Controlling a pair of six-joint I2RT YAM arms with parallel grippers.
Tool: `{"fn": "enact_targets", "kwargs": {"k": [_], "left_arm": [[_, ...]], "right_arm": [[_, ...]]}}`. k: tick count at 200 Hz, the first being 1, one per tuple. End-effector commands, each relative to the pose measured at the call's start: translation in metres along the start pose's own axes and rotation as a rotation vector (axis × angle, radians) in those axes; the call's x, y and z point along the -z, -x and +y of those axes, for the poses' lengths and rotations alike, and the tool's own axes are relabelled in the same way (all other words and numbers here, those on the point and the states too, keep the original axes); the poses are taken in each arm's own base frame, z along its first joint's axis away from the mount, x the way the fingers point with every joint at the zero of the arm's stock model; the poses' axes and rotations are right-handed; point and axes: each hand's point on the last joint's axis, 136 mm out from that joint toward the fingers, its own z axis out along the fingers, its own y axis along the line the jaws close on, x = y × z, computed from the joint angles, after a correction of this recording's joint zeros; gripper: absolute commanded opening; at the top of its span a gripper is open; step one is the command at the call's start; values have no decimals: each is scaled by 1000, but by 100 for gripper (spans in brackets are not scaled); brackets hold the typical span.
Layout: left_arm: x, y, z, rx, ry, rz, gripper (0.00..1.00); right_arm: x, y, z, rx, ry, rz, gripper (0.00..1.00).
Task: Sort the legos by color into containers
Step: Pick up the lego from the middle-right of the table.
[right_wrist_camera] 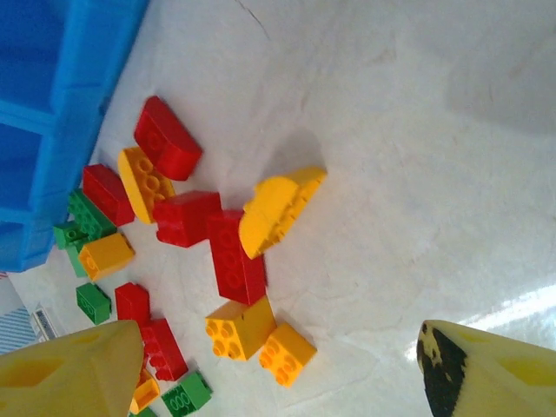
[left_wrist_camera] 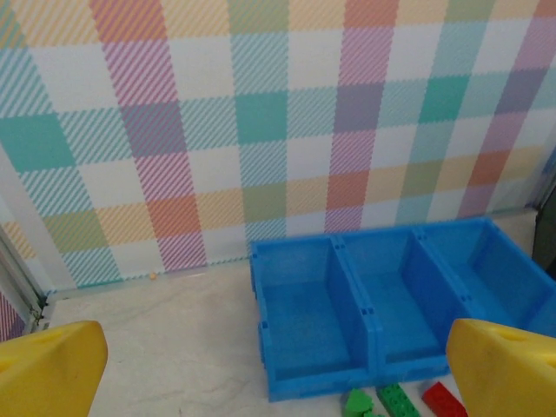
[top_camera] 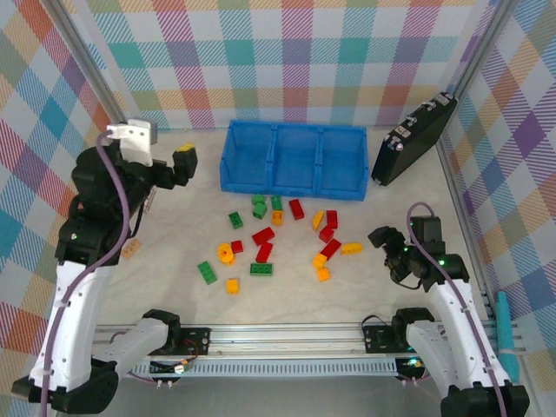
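1. Top external view: About twenty small studded plastic bricks (top_camera: 263, 235) in red, green and yellow-orange lie scattered on the pale counter (top_camera: 174, 291), just in front of a long blue plastic bin (top_camera: 291, 184) with three square compartments. The yellow-tipped left fingers (top_camera: 185, 163) hover near the bin's left end, well apart from the bricks. The right fingers (top_camera: 380, 235) sit low at the right edge of the pile, near a yellow-orange brick (top_camera: 351, 248). A black flat case (top_camera: 413, 139) stands tilted to the right of the bin, by the plaid wall (top_camera: 287, 61).

2. Left wrist view: The yellow pads (left_wrist_camera: 48, 369) of the left fingers frame the lower corners, spread wide with nothing between them. Beyond them the bin stands against the plaid wall, all three blue compartment floors in sight. A green brick (left_wrist_camera: 395, 401) and a red brick (left_wrist_camera: 443, 400) lie just outside its front wall.

3. Right wrist view: The yellow pads (right_wrist_camera: 69, 369) of the right fingers sit in the lower corners, apart and gripping nothing. Beyond them the bricks cluster on the counter, and a rounded yellow brick (right_wrist_camera: 282, 208) touches a red one. A corner of the bin shows at upper left.
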Motion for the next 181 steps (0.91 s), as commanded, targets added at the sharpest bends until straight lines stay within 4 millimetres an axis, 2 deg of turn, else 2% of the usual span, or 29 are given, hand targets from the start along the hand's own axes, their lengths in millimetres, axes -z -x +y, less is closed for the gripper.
{"fn": "enact_targets", "kwargs": {"k": [1, 24, 51, 77, 133, 165, 181], "left_arm": [[-6, -2, -4, -69, 15, 6, 100], [-12, -6, -9, -93, 12, 18, 100], [-14, -9, -10, -103, 15, 23, 100], [-13, -8, -11, -104, 14, 24, 100], [-24, -14, -13, -102, 13, 72, 100], [-22, -2, -14, -54, 20, 115, 100], [-12, 18, -18, -8, 8, 123, 100]], "right_arm": [[-5, -8, -5, -92, -36, 14, 82], [-22, -10, 13, -14, -80, 30, 82], [-37, -12, 26, 29, -137, 13, 82], [-49, -10, 25, 14, -175, 3, 81], [-77, -8, 15, -31, -244, 5, 77], [-90, -6, 14, -27, -259, 6, 75], [-97, -5, 13, -14, -277, 9, 73]]}}
